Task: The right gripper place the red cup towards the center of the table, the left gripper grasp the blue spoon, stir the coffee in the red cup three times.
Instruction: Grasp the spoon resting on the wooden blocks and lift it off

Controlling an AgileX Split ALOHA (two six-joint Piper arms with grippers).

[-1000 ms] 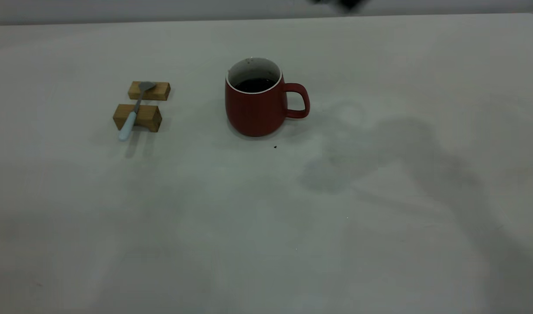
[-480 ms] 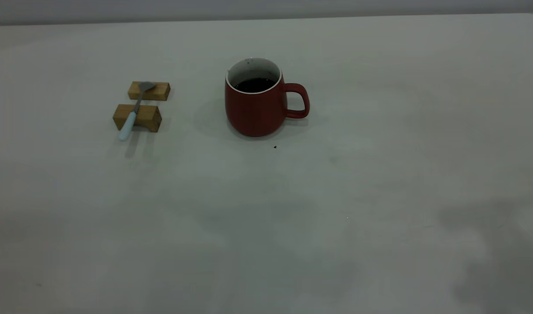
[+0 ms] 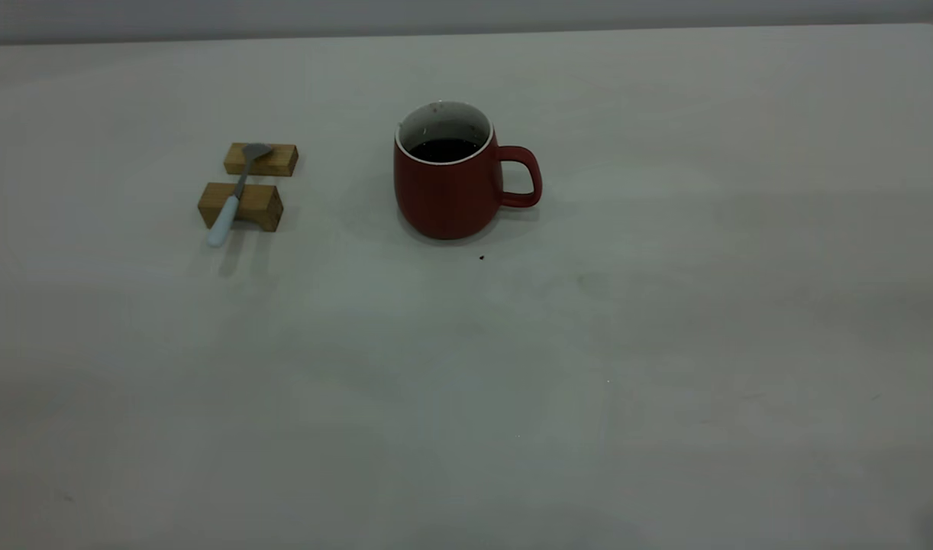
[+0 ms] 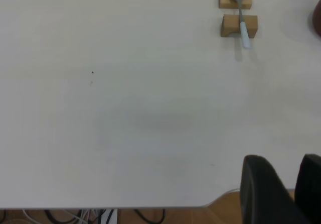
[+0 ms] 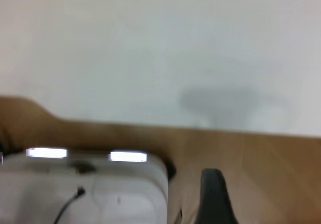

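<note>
The red cup (image 3: 450,187) stands upright near the middle of the table (image 3: 589,367), its handle pointing right and dark coffee (image 3: 446,148) inside. A sliver of the cup (image 4: 318,18) shows in the left wrist view. The blue spoon (image 3: 234,197) lies across two tan blocks to the cup's left, also seen as the spoon (image 4: 242,20). Neither arm appears in the exterior view. My left gripper (image 4: 286,166) hovers by the table's near edge, far from the spoon, fingers slightly apart and empty. Only one dark finger (image 5: 214,196) of my right gripper shows, off the table over the floor.
Two wooden blocks (image 3: 261,159) (image 3: 245,205) carry the spoon. A small dark speck (image 3: 482,257) lies in front of the cup. Beyond the table edge the right wrist view shows wooden floor and a white box (image 5: 85,194). Cables (image 4: 80,216) hang under the edge.
The right arm's shadow has slid off the table to the right and its dark tip at the top edge is gone. Cup and spoon have not moved.
</note>
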